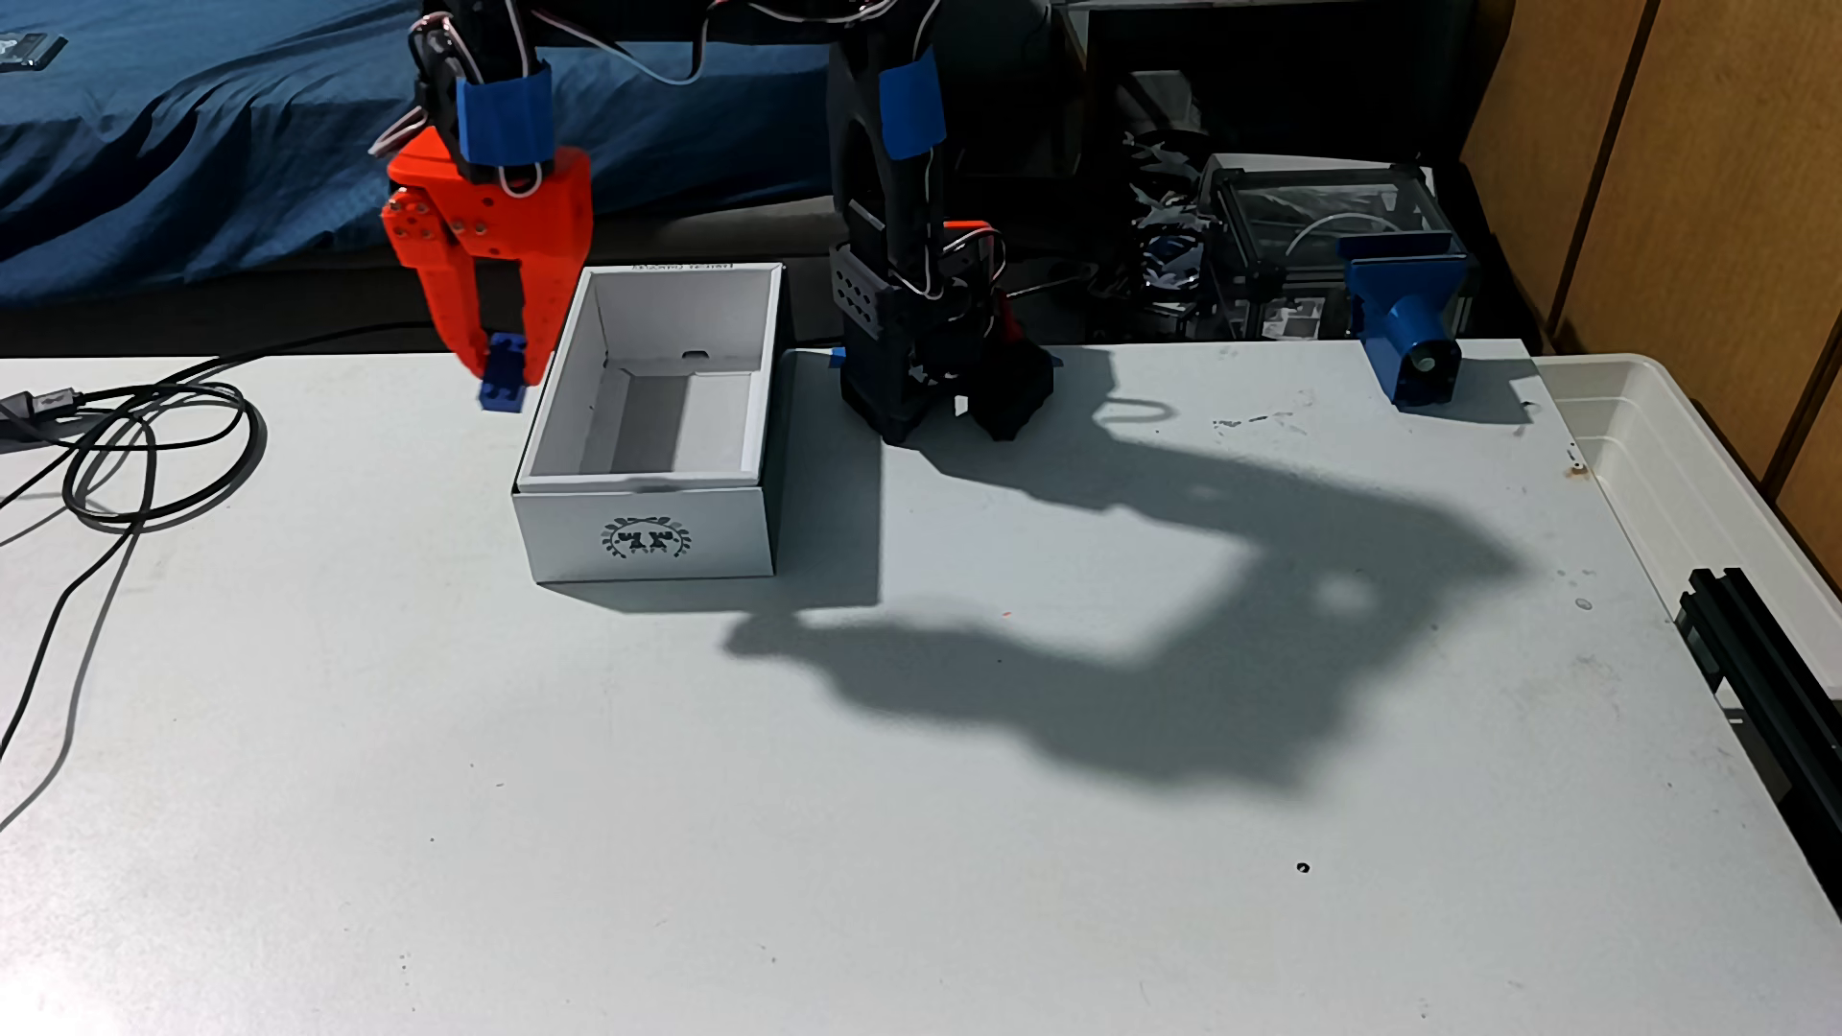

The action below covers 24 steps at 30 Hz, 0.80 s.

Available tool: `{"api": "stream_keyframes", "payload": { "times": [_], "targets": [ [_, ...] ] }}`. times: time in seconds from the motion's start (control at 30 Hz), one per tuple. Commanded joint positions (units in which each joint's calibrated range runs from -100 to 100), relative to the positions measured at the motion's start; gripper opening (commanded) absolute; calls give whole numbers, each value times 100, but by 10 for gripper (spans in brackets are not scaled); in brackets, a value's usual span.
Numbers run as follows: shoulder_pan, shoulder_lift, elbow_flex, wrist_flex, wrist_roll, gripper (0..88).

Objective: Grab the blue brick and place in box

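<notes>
The blue brick [503,377] hangs in the air, pinched between the orange fingers of my gripper [501,367], which is shut on it. Gripper and brick are just left of the box's left wall, near its far corner, above the table. The box [646,538] is white cardboard, open on top and empty inside, with a dark wreath emblem on its near short side. It stands on the table left of the arm's black base [927,369].
Black cables [150,448] coil on the table at the left. A blue cylindrical mount [1405,319] stands at the back right. A translucent tub [1694,468] and a black rail [1764,667] border the right edge. A blue bed lies behind.
</notes>
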<state>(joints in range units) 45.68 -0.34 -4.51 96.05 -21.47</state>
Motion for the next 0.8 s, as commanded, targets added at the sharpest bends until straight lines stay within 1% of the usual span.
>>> {"api": "stream_keyframes", "payload": {
  "times": [0.0,0.13,0.3,0.53,0.77],
  "targets": [
    [209,-596,593,-44,240,10],
    [417,-1205,1410,-61,503,10],
    [558,-2245,2492,-415,629,10],
    [632,-3539,4338,-1681,661,9],
    [640,-3658,5349,-2793,829,10]
  ]
}}
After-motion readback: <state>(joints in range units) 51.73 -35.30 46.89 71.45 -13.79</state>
